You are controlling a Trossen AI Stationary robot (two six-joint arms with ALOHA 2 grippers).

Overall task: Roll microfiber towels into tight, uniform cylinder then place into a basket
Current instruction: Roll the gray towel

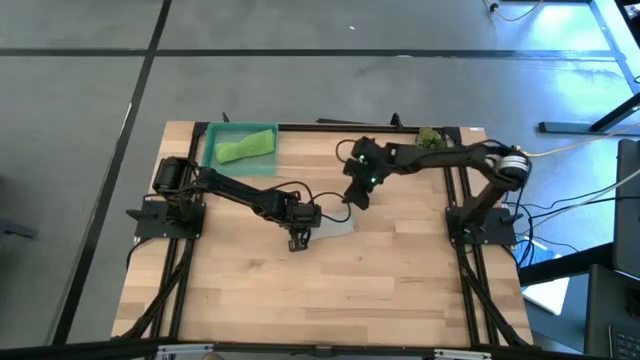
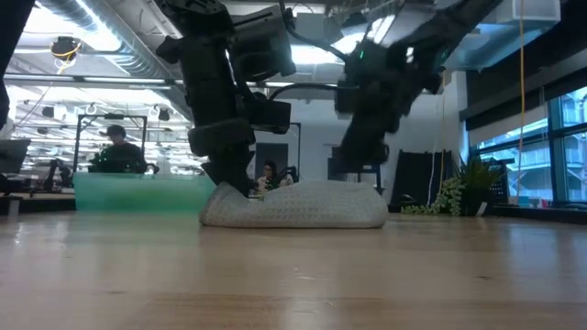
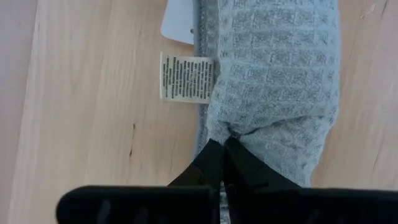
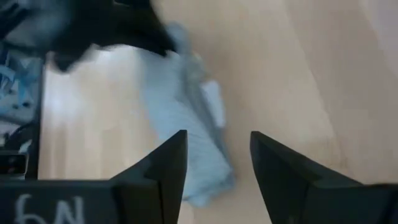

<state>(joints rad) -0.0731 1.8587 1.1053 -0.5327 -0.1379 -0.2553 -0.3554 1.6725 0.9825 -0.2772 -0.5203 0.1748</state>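
While the left gripper (image 3: 222, 152) pinches the end of the rolled grey towel (image 3: 273, 87) at mid-table, jaws clenched on its fabric, the right gripper (image 4: 217, 155) hovers above the roll, jaws spread and empty. Only the left wrist view shows the care label (image 3: 185, 77) beside the roll; only the high view shows the lime towel (image 1: 246, 147) lying in the basket (image 1: 212, 138), well apart.

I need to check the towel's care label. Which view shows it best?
The left wrist view: the white label lies flat beside the grey towel, which the left claw pinches. The other views don't show it clearly.
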